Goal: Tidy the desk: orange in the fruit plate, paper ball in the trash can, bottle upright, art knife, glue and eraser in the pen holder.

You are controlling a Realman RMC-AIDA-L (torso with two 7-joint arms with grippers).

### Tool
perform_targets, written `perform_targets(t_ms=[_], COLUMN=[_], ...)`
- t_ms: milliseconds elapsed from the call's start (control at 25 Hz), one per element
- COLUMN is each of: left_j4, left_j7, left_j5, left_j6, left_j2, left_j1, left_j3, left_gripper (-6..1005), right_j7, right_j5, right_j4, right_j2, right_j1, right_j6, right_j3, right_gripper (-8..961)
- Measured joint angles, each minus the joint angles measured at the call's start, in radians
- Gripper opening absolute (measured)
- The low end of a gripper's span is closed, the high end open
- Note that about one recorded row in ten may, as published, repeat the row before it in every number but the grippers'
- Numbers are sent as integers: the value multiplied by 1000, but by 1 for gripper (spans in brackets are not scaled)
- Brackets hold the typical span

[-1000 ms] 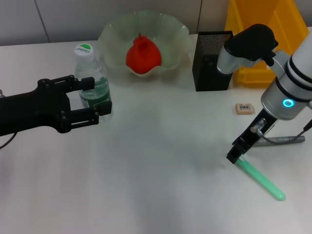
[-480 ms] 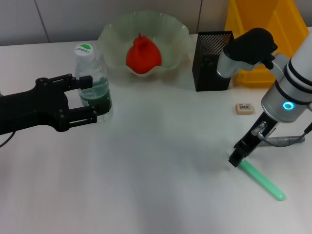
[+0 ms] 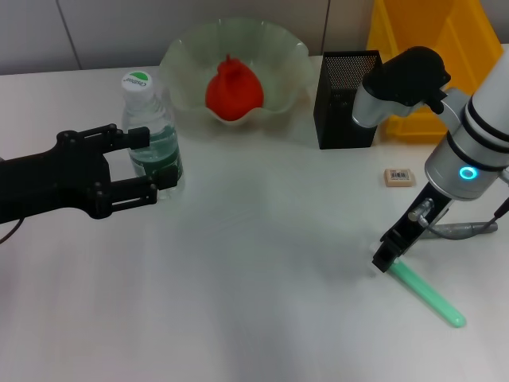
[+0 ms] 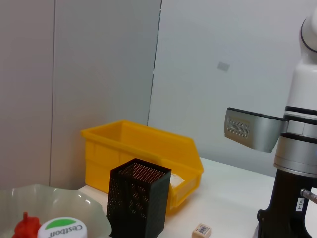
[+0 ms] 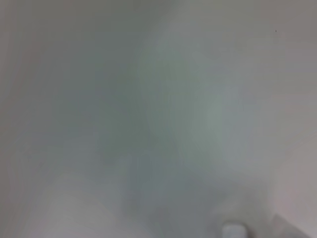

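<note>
The bottle [image 3: 151,131] stands upright at the table's left, its cap [image 4: 62,229] showing in the left wrist view. My left gripper [image 3: 151,163] is open, its black fingers [image 3: 135,137] straddling the bottle's near side. The orange [image 3: 234,89] lies in the fruit plate [image 3: 183,56]. My right gripper [image 3: 388,258] is down at the left end of the green glue stick [image 3: 429,294] lying on the table. The grey art knife [image 3: 465,229] and the eraser [image 3: 399,177] lie near it. The pen holder [image 3: 347,99] stands beside the trash can [image 3: 433,56]. The paper ball is not in the head view.
The left wrist view looks past the pen holder [image 4: 136,203] to the trash can [image 4: 143,158], the eraser [image 4: 201,230] and the right arm [image 4: 297,163]. A grey wall stands behind the table. The right wrist view is a blur of pale table.
My left gripper has stayed in place at the bottle, which stays standing. The right gripper has shifted slightly along the glue's left end. The glue has not moved.
</note>
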Motion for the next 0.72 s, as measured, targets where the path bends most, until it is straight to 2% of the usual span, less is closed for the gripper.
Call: perform_targets(t_ms=[720], left_j4=[0], left_j7=[0], left_j5=[0], left_j6=[-4], left_j2=[-2], left_j1=[0], left_j3=[0], left_gripper=[739], right_j7=[0], right_j5=[0], right_j4=[2], right_j2=[0], right_j1=[-1], right_j6=[2], right_j3=[0], right_gripper=[436])
